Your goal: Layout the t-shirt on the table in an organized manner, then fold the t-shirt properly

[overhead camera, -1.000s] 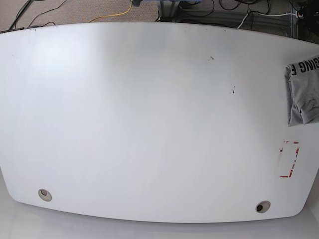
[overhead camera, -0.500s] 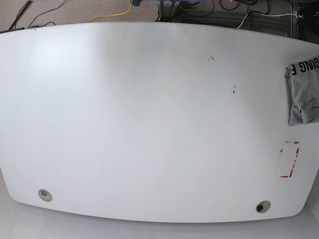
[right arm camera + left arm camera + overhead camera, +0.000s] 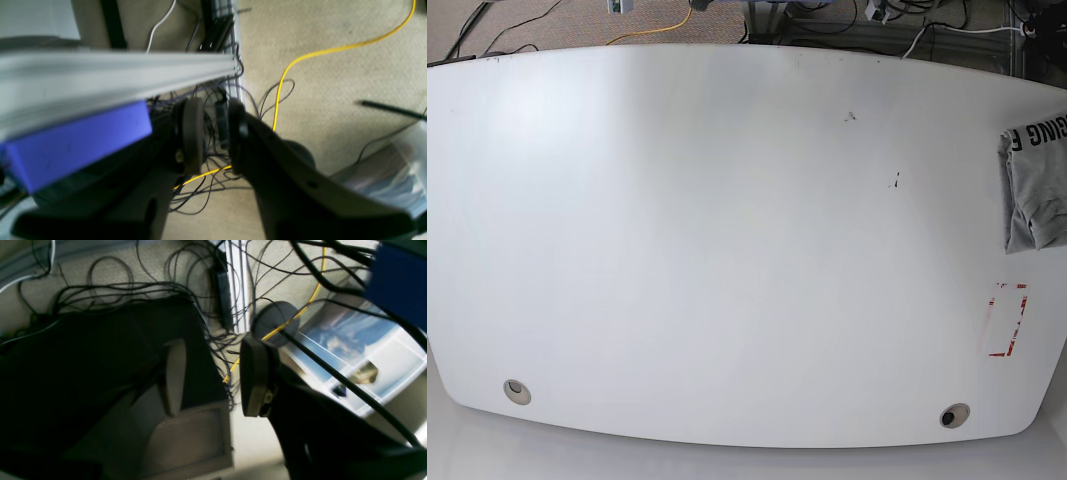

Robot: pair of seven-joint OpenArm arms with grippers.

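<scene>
You're looking at beige carpet strewn with black cables, one yellow cable, and aluminium framing.

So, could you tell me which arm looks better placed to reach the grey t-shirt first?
The left arm, probably. The heather-grey cotton t-shirt lies bunched at the white table's right edge in the base view, which is the left arm's side. Neither arm is over the table yet; both wrist views show floor and cables.
</scene>
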